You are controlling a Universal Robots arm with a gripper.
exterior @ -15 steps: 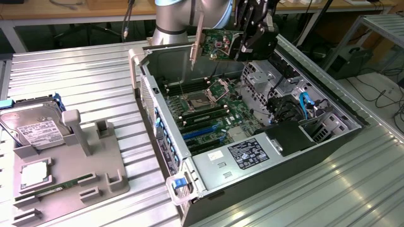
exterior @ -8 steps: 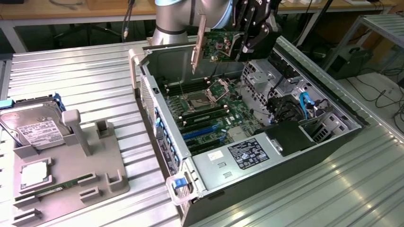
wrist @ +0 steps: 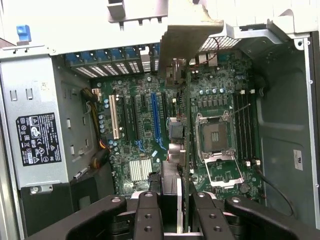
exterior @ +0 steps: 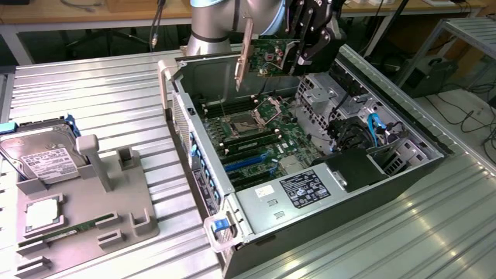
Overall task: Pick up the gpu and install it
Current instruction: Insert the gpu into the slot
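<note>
The gpu [exterior: 271, 55], a green circuit-board card with a long silver bracket [exterior: 246, 52], hangs upright in the air above the far end of the open computer case [exterior: 200, 152]. My gripper [exterior: 301, 53] is shut on its edge. In the wrist view the gpu [wrist: 176, 145] appears edge-on, running from between my black fingers [wrist: 149, 212] out to its bracket [wrist: 187, 40]. Below it lies the motherboard [wrist: 142, 125], with the card over the strip between the blue slot [wrist: 156, 117] and the bare processor socket [wrist: 215, 132].
A grey fixture [exterior: 116, 203] on the exterior view's left holds a hard drive [exterior: 43, 157], a processor [exterior: 43, 212] and a memory stick [exterior: 74, 228]. Inside the case sit the labelled power supply [exterior: 306, 189], blue cables [exterior: 376, 131] and a drive cage [exterior: 322, 93].
</note>
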